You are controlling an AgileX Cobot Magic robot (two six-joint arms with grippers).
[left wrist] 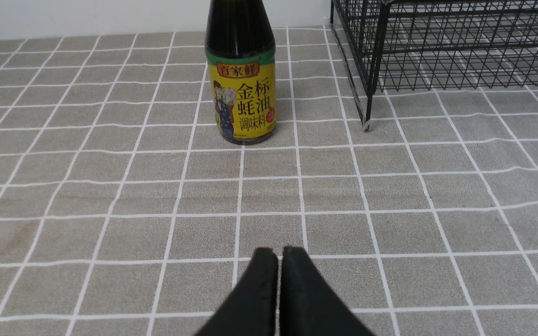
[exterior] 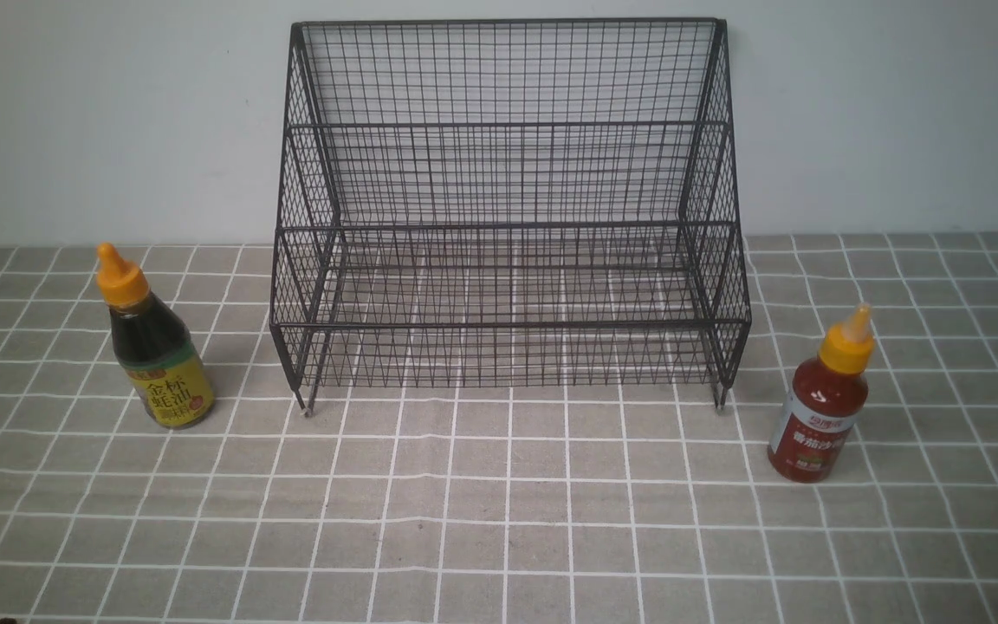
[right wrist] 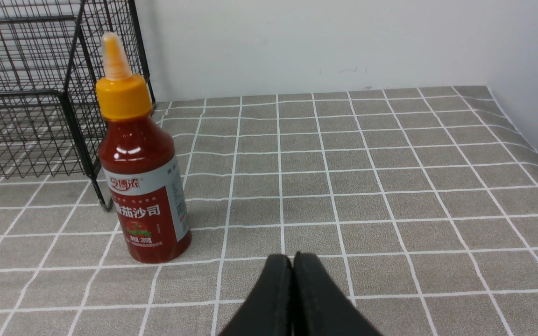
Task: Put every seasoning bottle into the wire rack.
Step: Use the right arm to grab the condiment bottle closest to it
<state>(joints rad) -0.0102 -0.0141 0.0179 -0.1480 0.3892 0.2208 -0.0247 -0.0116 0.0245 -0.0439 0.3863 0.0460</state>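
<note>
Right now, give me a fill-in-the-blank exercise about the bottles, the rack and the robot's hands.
The dark sauce bottle stands on the robot's ____ of the wire rack.
The red sauce bottle stands ____, outside the wire rack.
The left hand and right hand are both ____, holding nothing.
Missing: left, upright, shut.

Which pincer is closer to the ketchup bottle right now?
Right. The right pincer, shut, sits just short of the ketchup bottle, which stands close ahead of it. The left pincer, also shut, faces the oyster sauce bottle on the wire rack's other side.
</note>
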